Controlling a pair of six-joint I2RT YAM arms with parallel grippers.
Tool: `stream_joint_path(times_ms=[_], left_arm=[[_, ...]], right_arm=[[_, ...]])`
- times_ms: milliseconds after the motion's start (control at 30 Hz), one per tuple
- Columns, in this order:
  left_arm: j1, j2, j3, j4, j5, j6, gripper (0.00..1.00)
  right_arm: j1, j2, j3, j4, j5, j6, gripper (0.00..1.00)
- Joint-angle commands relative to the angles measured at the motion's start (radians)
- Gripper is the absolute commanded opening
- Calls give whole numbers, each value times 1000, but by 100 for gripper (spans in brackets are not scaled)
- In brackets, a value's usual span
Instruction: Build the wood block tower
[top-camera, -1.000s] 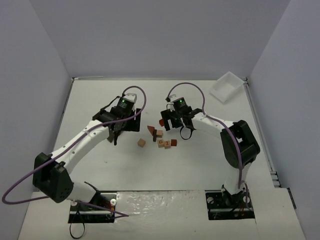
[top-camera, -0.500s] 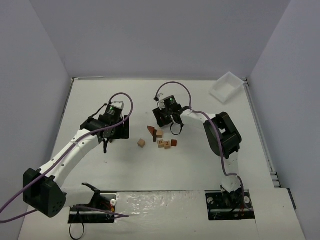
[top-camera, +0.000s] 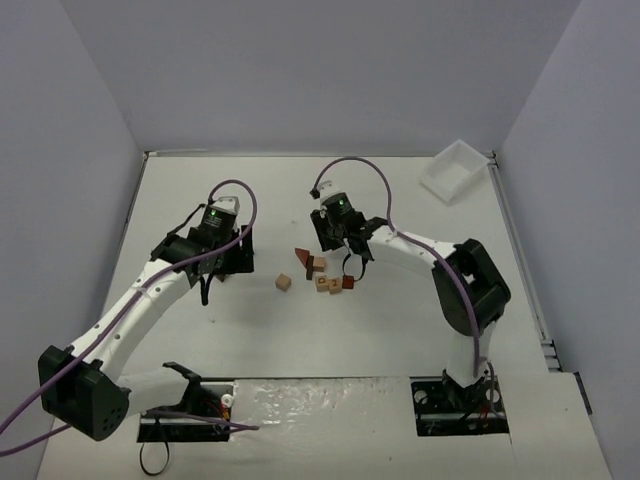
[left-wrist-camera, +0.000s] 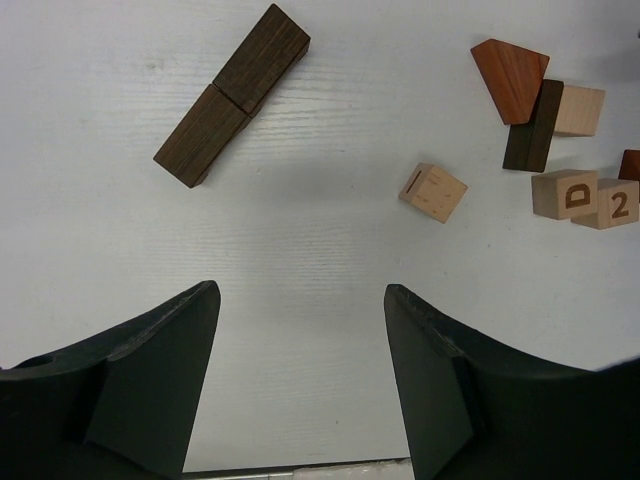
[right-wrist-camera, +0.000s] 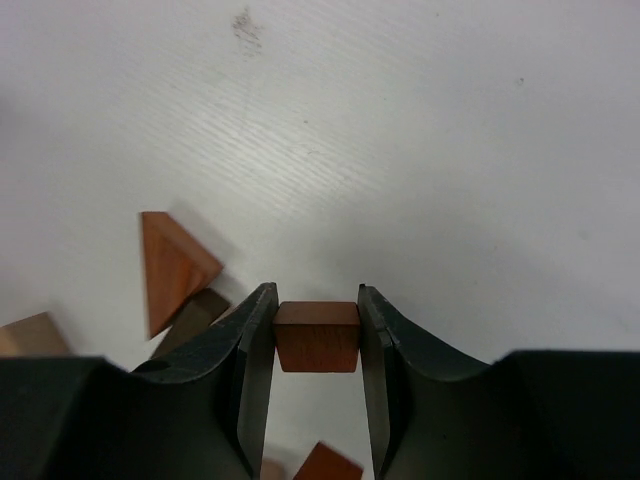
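I am taking the numbered cube (left-wrist-camera: 619, 203), the pale one printed with a 2, as my marker. A second pale cube with a D (left-wrist-camera: 563, 193) is sitting touching its left side in the top view, and a small red-brown piece (top-camera: 348, 284) is lying just to its right.

Just beyond the numbered cube, on the far side, the tower (top-camera: 312, 262) is sitting as a low cluster. It is made up of a red-brown wedge (left-wrist-camera: 510, 78) leaning against a dark brown slab (left-wrist-camera: 533, 125), with a pale cube (left-wrist-camera: 578, 110) touching the slab's other side.

The right gripper (right-wrist-camera: 317, 296) is hanging close over that cluster. Its fingers are pinching a red-brown block (right-wrist-camera: 317, 338), with both pads flat against its sides.

To the left of the numbered cube, a lone pale cube (left-wrist-camera: 433, 192) is resting apart from the rest. Farther left again, two dark brown blocks are lying end to end at a slant.

The left gripper (left-wrist-camera: 300, 295) is hovering well to the left of my marker with its fingers spread and nothing between them. The white tray (top-camera: 452, 171) is sitting well away, to the far right.
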Motion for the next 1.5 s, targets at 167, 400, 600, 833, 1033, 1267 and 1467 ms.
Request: stream_joint_path(times_ms=[167,400,600,833,1033,1267,1467], left_arm=[[11,-83,66,-53,-62,-89,64],[16,-177,53,-103,-119,-120,64],[16,-214,36,-130,-132,-125,64],[16,-245,12,-145,-112,-137,64],[12,-257,2,-145,-68,-203,64],[-148,-177,-23,-135,-131,-317,64],[-363,2,24,-110,-226,-448,64]], right_arm=[[353,-186,-132,-1,400,516,0],[518,28,-56,-98,528,824,0],[554,116,-22,-106,524,929,17],[587,52,-21,-143,565,926,58],[590,-132,-4,-256,696,805,74],[382,-450,-138,-313,618,632,79],[126,-766,-251,-328,417,439,96]])
